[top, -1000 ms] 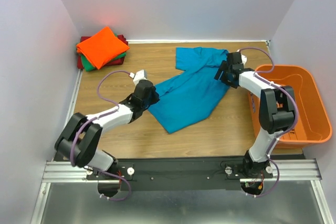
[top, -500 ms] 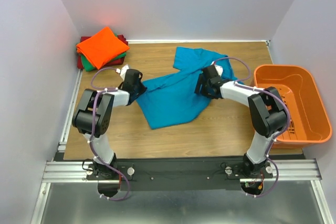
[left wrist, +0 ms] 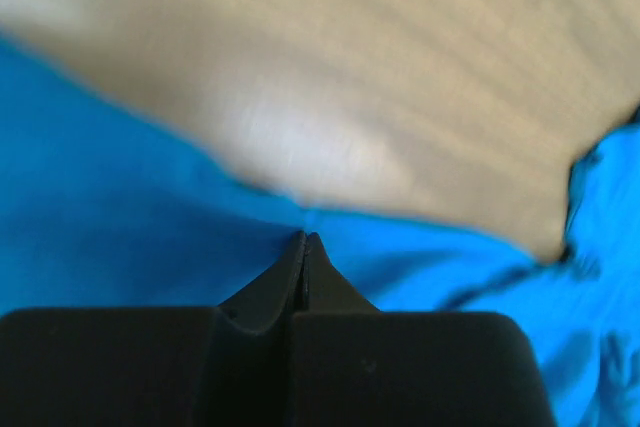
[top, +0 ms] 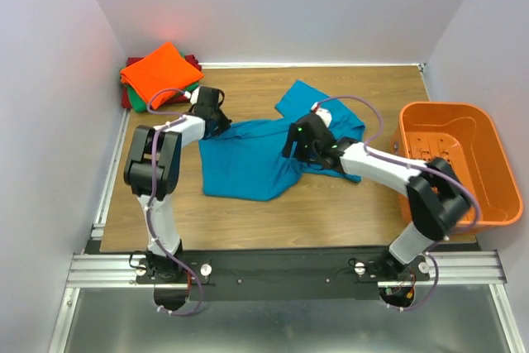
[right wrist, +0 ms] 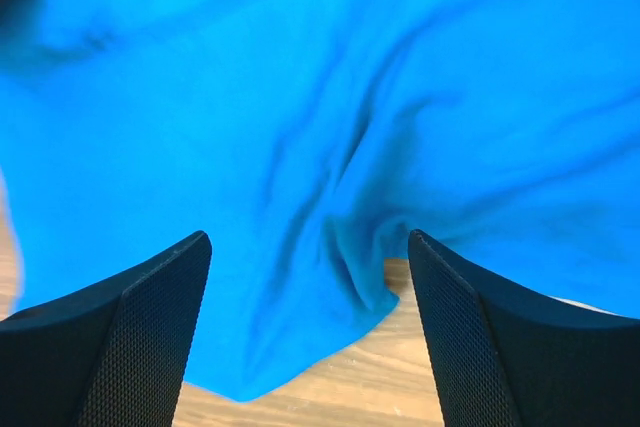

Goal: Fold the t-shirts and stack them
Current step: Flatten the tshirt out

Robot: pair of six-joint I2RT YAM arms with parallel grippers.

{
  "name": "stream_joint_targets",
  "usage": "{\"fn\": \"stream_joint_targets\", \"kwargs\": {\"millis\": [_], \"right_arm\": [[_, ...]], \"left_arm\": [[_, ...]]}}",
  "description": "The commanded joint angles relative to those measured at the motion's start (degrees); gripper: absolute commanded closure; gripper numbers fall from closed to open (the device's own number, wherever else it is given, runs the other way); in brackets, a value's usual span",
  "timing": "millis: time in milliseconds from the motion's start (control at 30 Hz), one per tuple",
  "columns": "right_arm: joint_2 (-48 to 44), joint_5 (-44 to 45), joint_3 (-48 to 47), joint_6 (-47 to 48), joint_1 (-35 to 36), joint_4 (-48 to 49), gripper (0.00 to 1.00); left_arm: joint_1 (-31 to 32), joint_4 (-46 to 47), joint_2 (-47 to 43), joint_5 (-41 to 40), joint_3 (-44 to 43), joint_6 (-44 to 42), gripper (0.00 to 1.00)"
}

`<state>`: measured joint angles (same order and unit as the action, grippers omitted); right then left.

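Note:
The teal-blue t-shirt (top: 248, 163) lies loosely spread on the wooden table, one sleeve part reaching toward the far right (top: 318, 105). My left gripper (top: 221, 126) is at its far left corner, shut on the cloth edge; in the left wrist view the closed tips (left wrist: 303, 239) pinch the teal hem (left wrist: 150, 237). My right gripper (top: 291, 148) hovers open over the shirt's middle; in the right wrist view its gap (right wrist: 308, 239) spans wrinkled teal cloth (right wrist: 300, 97) with nothing held. The folded orange (top: 161, 72), green (top: 147, 105) and dark red (top: 194, 62) shirts sit stacked at the far left corner.
An orange plastic slotted basket (top: 488, 204) stands at the table's right edge. Grey walls close in the left, back and right. Bare wood (top: 273, 221) shows in front of the shirt and at the far right (top: 388, 88).
The teal shirt has been dragged leftward and bunched more squarely. My left gripper moved to the far left with its corner. My right gripper moved left across the shirt.

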<state>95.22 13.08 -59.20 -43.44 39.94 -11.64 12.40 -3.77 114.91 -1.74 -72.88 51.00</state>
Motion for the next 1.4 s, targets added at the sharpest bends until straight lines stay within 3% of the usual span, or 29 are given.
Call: {"fn": "stream_joint_targets", "kwargs": {"millis": [0, 133, 267, 433, 533, 600, 800, 833, 900, 933, 967, 1000, 1067, 1133, 1367], "right_arm": [[-8.3, 10.3, 0.8, 2.5, -0.8, -3.7, 0.13], [-14.1, 18.6, 4.6, 4.5, -4.4, -7.5, 0.16], [-14.7, 11.6, 7.3, 8.9, -16.9, -7.6, 0.17], [-8.3, 10.0, 5.7, 12.2, -20.5, -7.6, 0.15], [-2.8, 9.1, 3.9, 12.9, -21.7, -7.7, 0.06], [-0.5, 9.1, 3.5, 13.5, -22.9, -7.6, 0.04], [6.5, 5.2, 1.5, 13.3, -23.3, -7.1, 0.09], [6.6, 4.9, 1.1, 13.3, -23.3, -6.9, 0.17], [5.5, 4.3, 0.4, 12.9, -23.3, -6.9, 0.29], [5.0, 4.2, 0.4, 12.9, -23.3, -6.9, 0.4], [4.2, 3.9, -0.3, 12.8, -23.3, -6.9, 0.61], [3.1, 3.3, -0.6, 12.8, -23.3, -7.1, 0.7], [0.0, 3.3, -1.7, 13.2, -23.3, -7.1, 0.88], [-2.4, 3.9, -2.5, 13.6, -23.3, -7.5, 0.94], [-17.6, 6.0, -6.4, 13.5, -23.4, -10.7, 0.96]], "left_arm": [[1.3, -1.5, -11.0, -1.5, 4.2, -5.2, 0.99], [3.7, -4.5, -18.3, -8.4, 11.9, -6.8, 0.87], [4.4, -2.7, -28.8, -11.1, 24.7, -2.5, 0.77], [4.4, -1.9, -33.9, -11.1, 36.5, 0.1, 0.72], [4.1, -1.3, -34.5, -11.4, 39.5, 0.6, 0.55], [4.0, -0.4, -33.4, -10.7, 39.6, 0.2, 0.52], [4.0, -1.9, -30.1, -12.1, 37.1, -0.6, 0.57], [4.0, -1.8, -29.8, -12.2, 36.5, -0.9, 0.59], [3.9, -1.2, -28.4, -12.1, 34.9, -2.3, 0.81], [3.9, -0.7, -27.8, -11.9, 34.3, -3.1, 0.85], [3.9, -0.1, -27.4, -11.5, 33.5, -4.0, 0.9], [3.9, -0.4, -26.5, -11.9, 32.6, -4.9, 1.0], [3.8, -1.7, -27.2, -12.8, 29.8, -5.8, 1.0], [3.7, -3.8, -29.4, -14.1, 26.7, -6.8, 1.0], [3.5, -14.8, -47.2, -19.4, 16.9, -11.7, 1.0]]}}
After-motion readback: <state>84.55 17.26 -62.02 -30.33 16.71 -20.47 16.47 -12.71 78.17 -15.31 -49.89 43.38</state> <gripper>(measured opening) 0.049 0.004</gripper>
